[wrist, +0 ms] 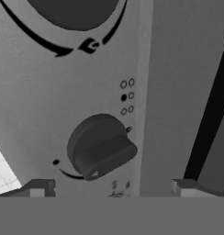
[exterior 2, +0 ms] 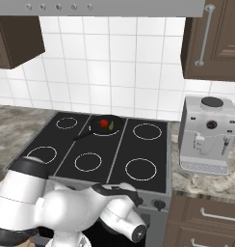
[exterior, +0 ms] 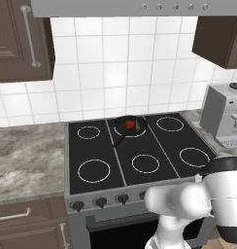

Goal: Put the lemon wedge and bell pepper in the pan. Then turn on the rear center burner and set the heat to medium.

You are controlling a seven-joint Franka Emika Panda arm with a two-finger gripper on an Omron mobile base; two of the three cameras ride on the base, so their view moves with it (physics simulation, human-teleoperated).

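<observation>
Honestly, with the bell pepper (exterior: pixel 130 125) and lemon wedge (exterior: pixel 138 126) already in the pan (exterior: pixel 130 127), the wide-spread gripper (wrist: pixel 109 187) could straddle this stove knob (wrist: pixel 101 147), slip, or overshoot medium

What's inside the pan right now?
The pan on the rear center burner holds the red bell pepper with the lemon wedge beside it. The burner ring beneath is partly covered by the pan.
</observation>
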